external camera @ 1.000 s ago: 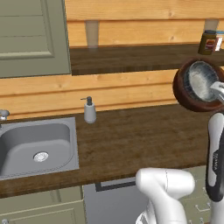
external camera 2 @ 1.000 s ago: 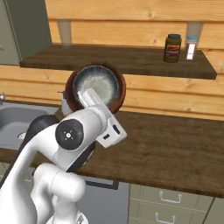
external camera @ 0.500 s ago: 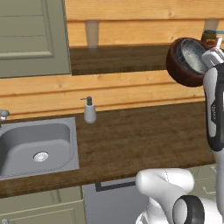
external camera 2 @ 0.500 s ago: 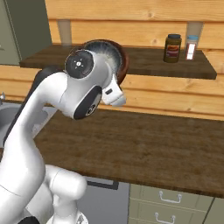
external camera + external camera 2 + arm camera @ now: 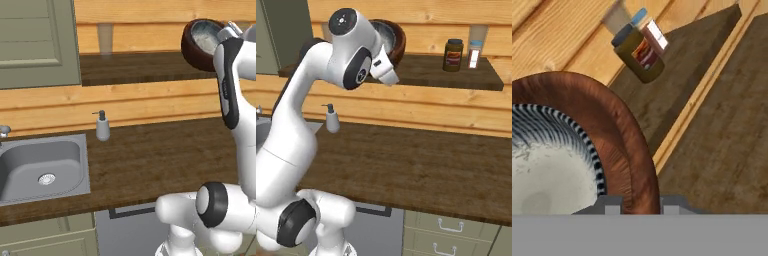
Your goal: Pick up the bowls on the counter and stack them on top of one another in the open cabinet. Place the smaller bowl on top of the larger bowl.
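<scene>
At the bottom of the hand view the gripper (image 5: pixel 641 204) pinches the glossy rim of the larger bowl (image 5: pixel 619 145). The ribbed, pale grey smaller bowl (image 5: pixel 549 170) nests inside. Upper centre, a dark jar (image 5: pixel 638 54) stands on the open cabinet (image 5: pixel 682 75) shelf.

larger bowl (image 5: pixel 397 37): left part hidden behind the arm in the right base view; cut off by the left edge in the hand view
gripper (image 5: pixel 634 202): finger tips barely show (opening unreadable)
dark jar (image 5: pixel 638 54): label too blurred to read
sink (image 5: pixel 70 172): cut by left edge
</scene>
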Tool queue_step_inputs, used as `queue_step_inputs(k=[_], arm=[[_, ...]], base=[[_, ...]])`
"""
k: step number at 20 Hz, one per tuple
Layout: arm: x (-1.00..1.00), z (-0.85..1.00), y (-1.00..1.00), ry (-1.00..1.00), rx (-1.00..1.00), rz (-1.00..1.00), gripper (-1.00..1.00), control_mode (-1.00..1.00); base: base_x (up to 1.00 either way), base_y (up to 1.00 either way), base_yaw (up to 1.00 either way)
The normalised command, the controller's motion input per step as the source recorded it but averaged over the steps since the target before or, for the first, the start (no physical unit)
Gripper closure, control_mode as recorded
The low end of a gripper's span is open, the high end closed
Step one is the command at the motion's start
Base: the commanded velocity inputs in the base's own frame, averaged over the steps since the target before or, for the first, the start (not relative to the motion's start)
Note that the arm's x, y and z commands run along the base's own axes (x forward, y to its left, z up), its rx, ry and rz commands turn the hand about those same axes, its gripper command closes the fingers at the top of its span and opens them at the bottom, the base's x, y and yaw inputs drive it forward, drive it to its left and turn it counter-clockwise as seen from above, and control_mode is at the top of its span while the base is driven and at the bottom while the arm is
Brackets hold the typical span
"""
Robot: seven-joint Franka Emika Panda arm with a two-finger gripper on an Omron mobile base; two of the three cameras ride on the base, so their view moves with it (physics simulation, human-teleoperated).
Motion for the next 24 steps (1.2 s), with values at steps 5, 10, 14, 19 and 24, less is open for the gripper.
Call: queue_step_inputs(k=[5,10,14,19,24], arm=[[0.82,-0.13,0.22,0.10,-0.07,0.00,1.00,-1.00],[0.84,-0.24,0.20,0.16,-0.08,0.00,1.00,-1.00],[0.82,-0.03,0.08,0.04,-0.01,-0.02,1.00,-1.00],[0.69,0.00,0.01,0.00,0.00,-0.03,-1.00,-1.00],[0.20,0.00,0.00,0.00,0.00,-0.01,-1.00,-1.00]], base=[[0.00,0.00,0.00],[0.00,0.00,0.00],[0.00,0.00,0.00],[0.00,0.00,0.00],[0.00,0.00,0.00]])
